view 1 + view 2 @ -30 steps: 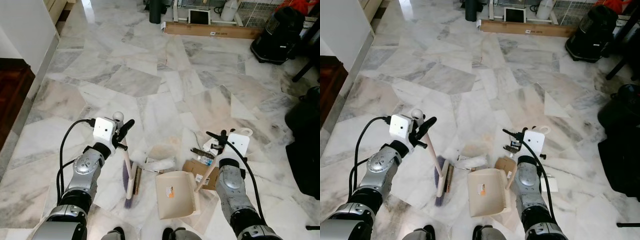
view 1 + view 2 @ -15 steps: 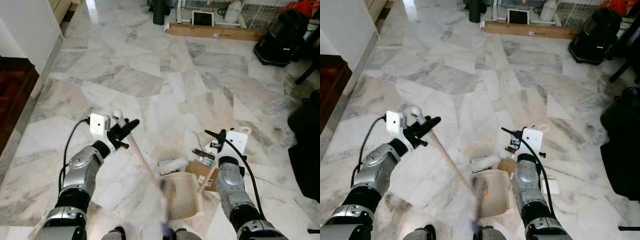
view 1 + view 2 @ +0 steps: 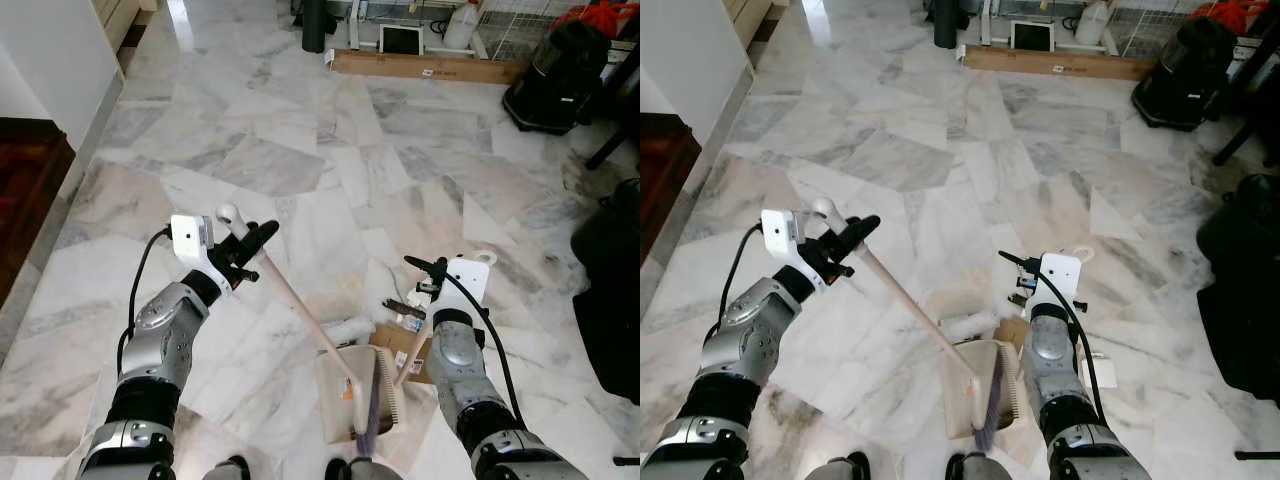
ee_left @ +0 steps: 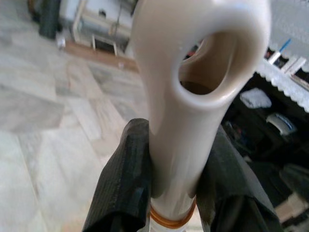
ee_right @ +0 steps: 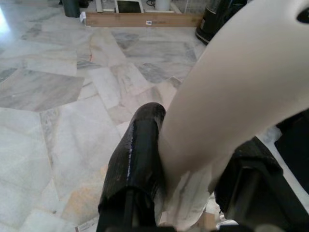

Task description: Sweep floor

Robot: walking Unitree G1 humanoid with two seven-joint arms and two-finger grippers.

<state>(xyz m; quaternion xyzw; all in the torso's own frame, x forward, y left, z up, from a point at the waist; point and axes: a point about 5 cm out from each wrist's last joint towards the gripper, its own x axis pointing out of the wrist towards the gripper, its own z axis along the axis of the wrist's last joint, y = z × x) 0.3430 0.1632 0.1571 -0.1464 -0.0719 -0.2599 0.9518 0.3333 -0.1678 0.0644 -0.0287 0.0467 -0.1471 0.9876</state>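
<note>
Marble floor (image 3: pixel 300 150). We see our left gripper (image 3: pixel 243 247) pinching the cream broom (image 3: pixel 300 310) near its handle top, stick slanting down so the purple bristles (image 3: pixel 368 415) sit in the beige dustpan (image 3: pixel 340 385). Right gripper (image 3: pixel 432 278) pinching the dustpan's upright handle, just right of the pan. White wrapper (image 3: pixel 345 327) and cardboard scrap (image 3: pixel 398 340) lie just beyond the dustpan.

The left arm is bent at the elbow and reaches forward and up, and the left gripper (image 3: pixel 243 243) has its two black fingers (image 4: pixel 126 181) closed on the broom handle (image 3: pixel 290 300) near its top end. The right arm is held low and forward, with the right gripper (image 3: pixel 428 275) clamped on the dustpan handle (image 5: pixel 227 106).
</note>
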